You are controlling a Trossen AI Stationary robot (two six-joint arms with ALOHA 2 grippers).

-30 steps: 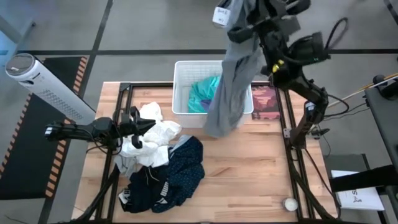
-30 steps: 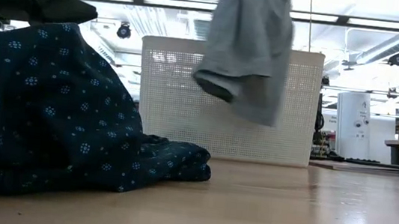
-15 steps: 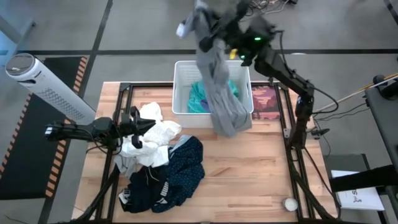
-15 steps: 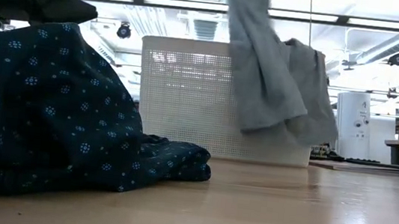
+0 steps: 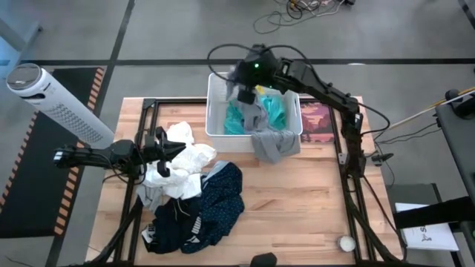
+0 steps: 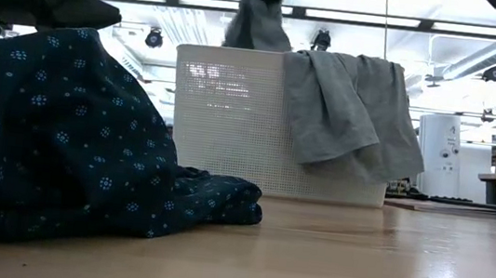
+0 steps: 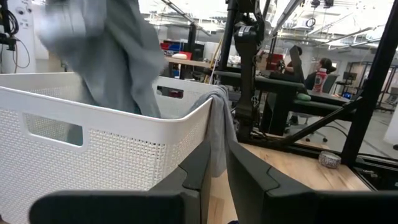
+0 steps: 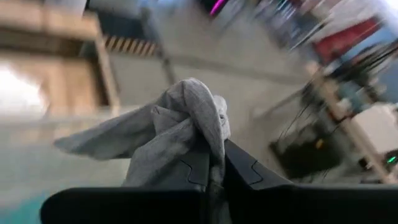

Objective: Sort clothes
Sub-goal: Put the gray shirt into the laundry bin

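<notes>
A white plastic basket [image 5: 215,104] stands at the table's far middle, with a teal garment [image 5: 276,111] inside. My right gripper [image 5: 243,83] is over the basket's far left part, shut on a grey garment [image 6: 345,113]. This garment lies across the basket, and its lower end [image 5: 273,142] hangs over the near rim. White clothes [image 5: 185,159] and a dark navy dotted garment [image 5: 211,208] lie heaped at the table's left. My left gripper [image 5: 169,147] rests level at the white heap, its fingers [image 7: 196,171] almost together with nothing between them. My right gripper pinches a bunched fold of the grey garment's upper end [image 8: 205,127] between its two fingers, coming from the table's right and slanting down. Several layers are gathered in the pinch. The cloth trails slack from there [image 6: 256,23] into the basket and over its near rim.
A white perforated cylinder [image 5: 59,104] lies slanted off the table's far left corner. A dark red flat mat [image 5: 315,122] sits right of the basket, and a small round object [image 5: 346,242] lies near the front right corner. Bare wood [image 5: 297,200] stretches over the near right.
My right gripper has come down and gone toward the table's left, over the basket, tipping from pointing up to slanting down. The grey garment hung clear in front of the basket. Now it lies across the basket, its lower end draped over the near rim.
</notes>
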